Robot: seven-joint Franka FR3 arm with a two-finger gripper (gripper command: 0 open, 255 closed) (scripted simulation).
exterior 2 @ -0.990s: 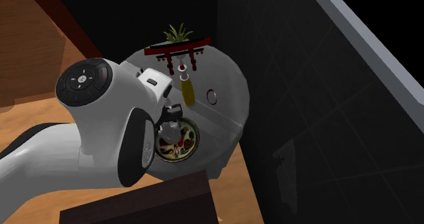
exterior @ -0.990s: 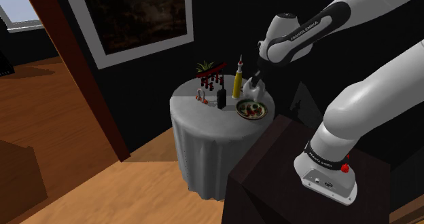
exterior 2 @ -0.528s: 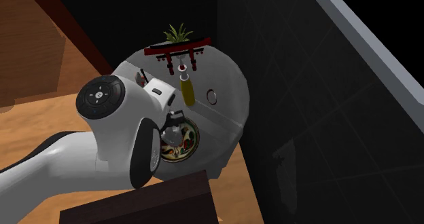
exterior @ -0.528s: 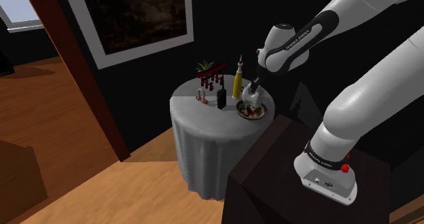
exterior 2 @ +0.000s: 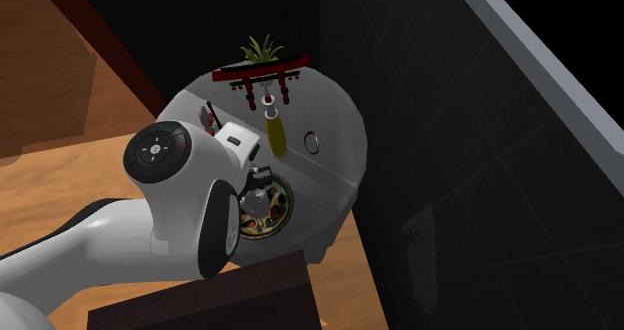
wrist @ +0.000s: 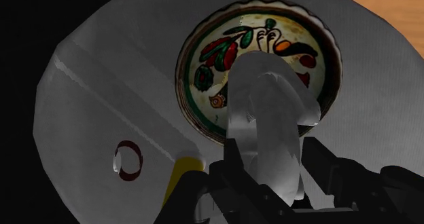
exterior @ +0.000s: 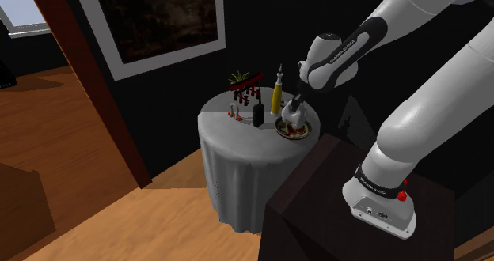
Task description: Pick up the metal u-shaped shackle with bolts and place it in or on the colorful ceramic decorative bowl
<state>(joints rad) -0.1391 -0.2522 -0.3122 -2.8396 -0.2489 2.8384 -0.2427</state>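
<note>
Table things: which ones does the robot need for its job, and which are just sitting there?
For the job:
- grey u-shaped shackle, clasped in the jaws
- colourful painted bowl, right beneath it

Just lying about:
- yellow bottle
- dark bottle
- red rack
- small plant
- little ring on the tabletop

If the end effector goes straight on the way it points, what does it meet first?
Likely the colourful painted bowl, dead ahead; the grey shackle clasped in the end effector would touch its inside first. How far off is unclear.
</note>
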